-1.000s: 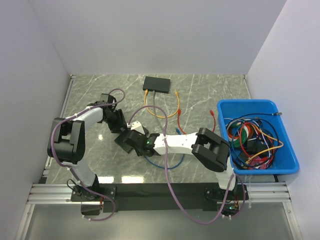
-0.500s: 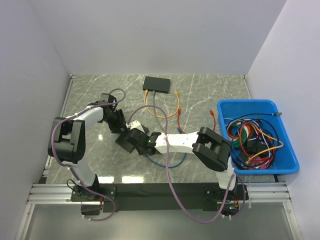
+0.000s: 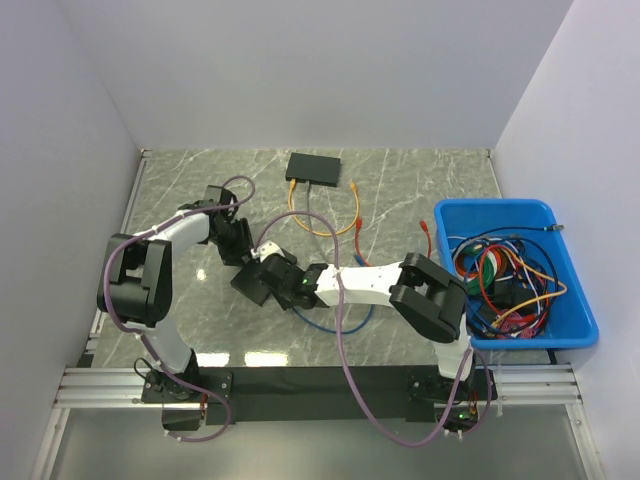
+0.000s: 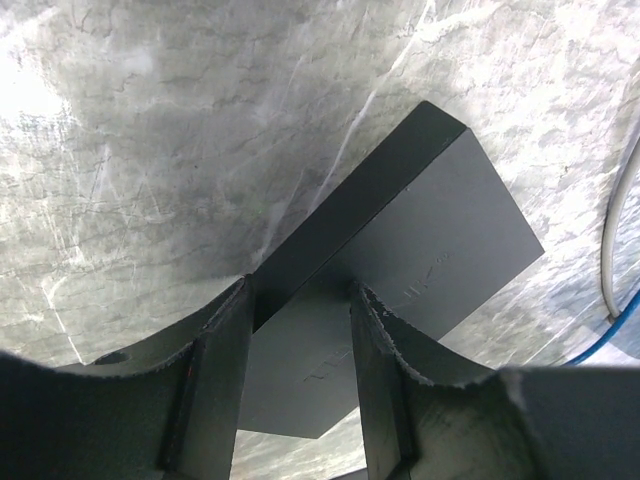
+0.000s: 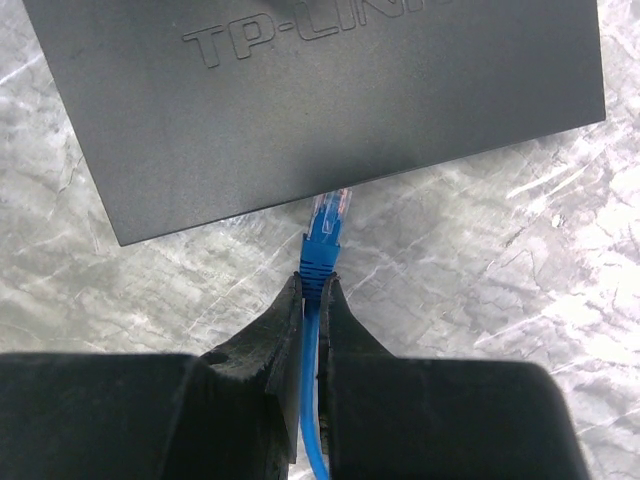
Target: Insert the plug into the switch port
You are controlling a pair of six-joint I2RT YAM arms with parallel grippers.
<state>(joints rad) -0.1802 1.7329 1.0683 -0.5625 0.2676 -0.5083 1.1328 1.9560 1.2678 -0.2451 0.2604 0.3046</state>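
A black switch lies on the marble table, and my left gripper is part open at its near end, one finger on each side. The top view shows this switch mid-table with my left gripper at its far left and my right gripper at its right. My right gripper is shut on the blue cable just behind the blue plug. The plug's clear tip meets the switch's near side. The port itself is hidden, so I cannot tell whether the tip is inside.
A second black switch sits at the back with orange cables trailing from it. The blue cable loops on the table under my right arm. A blue bin full of cables stands at the right.
My right arm has shifted a little right, bringing the plug closer to the switch. The left arm has hardly moved.
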